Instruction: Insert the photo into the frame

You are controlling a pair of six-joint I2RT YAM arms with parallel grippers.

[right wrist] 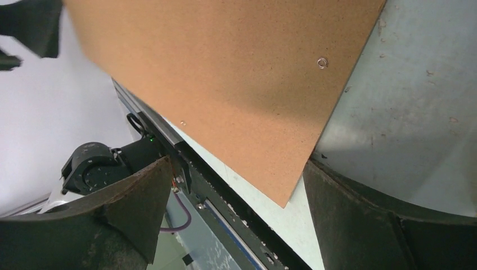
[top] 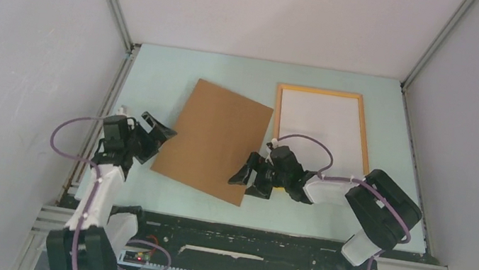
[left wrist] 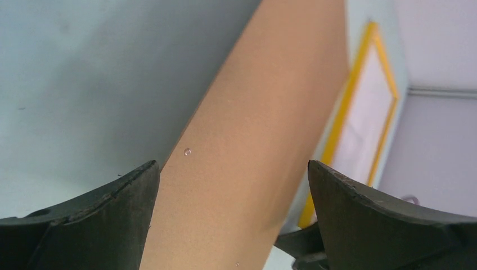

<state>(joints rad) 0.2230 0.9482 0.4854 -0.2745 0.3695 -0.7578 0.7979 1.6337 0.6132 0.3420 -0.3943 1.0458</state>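
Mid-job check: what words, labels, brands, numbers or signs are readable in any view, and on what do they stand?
No text is readable in any view.
The brown backing board: plain on its visible face, no print.
The frame: bare yellow-orange rim, white inside, no writing.
The electronics on the near rail: lit, but too small to read any marking.

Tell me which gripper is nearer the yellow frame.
Right. The right gripper sits just off the near-left corner of the frame, at the right edge of the brown board. The left gripper is across the board, at its left edge.
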